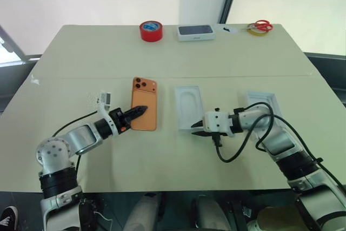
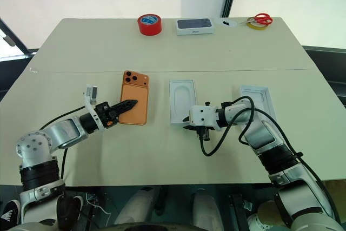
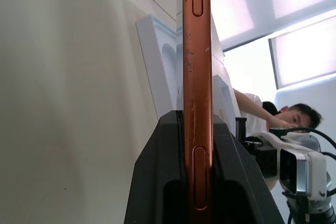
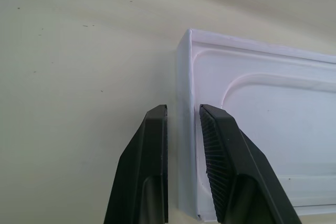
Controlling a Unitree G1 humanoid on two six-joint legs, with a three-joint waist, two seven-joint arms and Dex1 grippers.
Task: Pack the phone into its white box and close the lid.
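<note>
1. Phone: orange, back side up, camera cluster at its far left corner. It sits left of centre over the bench, with its long axis running near to far.
2. Left pincer: clamped on the phone from the near left. The left wrist view shows the two black fingers pressed against both flat faces of the phone, with its orange edge and side buttons running between them.
3. Thin white insert: has an oval recess and lies just right of the phone, apart from it.
4. Right pincer: located at the near end of the insert. The right wrist view shows its fingers a little apart, straddling the insert's raised side wall, one finger outside and one inside. The pads do not yet press the wall.
5. White box: a shallow tray lying right of the insert, partly behind the right arm.
6. Far edge of the bench, left to right: a red tape roll, a white box with a dark phone picture, and red-handled scissors.
7. A person is partly visible in the left wrist view, beyond the bench.
</note>
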